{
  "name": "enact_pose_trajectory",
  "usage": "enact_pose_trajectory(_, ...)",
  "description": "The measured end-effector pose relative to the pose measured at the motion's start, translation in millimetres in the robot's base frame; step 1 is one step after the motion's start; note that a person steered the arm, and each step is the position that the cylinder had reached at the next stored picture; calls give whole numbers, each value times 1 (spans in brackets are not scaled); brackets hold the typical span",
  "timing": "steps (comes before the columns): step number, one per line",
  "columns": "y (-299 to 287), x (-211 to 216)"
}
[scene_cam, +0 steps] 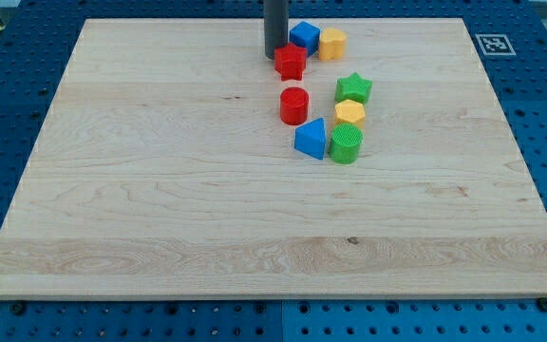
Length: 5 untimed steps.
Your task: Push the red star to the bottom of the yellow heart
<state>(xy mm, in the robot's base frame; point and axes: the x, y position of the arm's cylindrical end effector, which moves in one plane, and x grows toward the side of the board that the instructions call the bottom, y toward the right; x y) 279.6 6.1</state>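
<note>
Eight blocks: all lie in the upper middle part of the wooden board (160, 209), and the red star (291, 62) is my landmark.
Red star: near the view's top edge of the board, not yet below its target.
My tip (275, 55): just at the view's left of the red star, touching it or nearly so; I cannot tell which.
Jaws: this arm has none, only a straight rod, so nothing is spread or pinched.
Yellow heart (331, 43): to the view's right of the red star and a little higher; its shape is not sharp, so the name is my judgement.
Blue block (303, 36): just above the red star, touching the yellow heart's left side.
Red cylinder (294, 104): directly below the red star, apart from it.
Green star (353, 89): below and to the right of the red star, under the yellow heart.
Other blocks: a yellow block (349, 112), a blue triangle (311, 139) and a green cylinder (346, 143) are further below.
Step in hand: contact seems made, and the push is at its beginning.
Next move: I judge a push toward the view's right and slightly down, into the gap between the yellow heart and the green star.
Risk: this gap looks narrow, so the green star may be disturbed.
Surface: pale, flat wood, on a blue perforated table (539, 142).
</note>
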Motion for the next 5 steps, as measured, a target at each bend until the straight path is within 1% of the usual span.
enact_pose_trajectory(3,37,54)
enact_pose_trajectory(4,57,49)
enact_pose_trajectory(5,89,49)
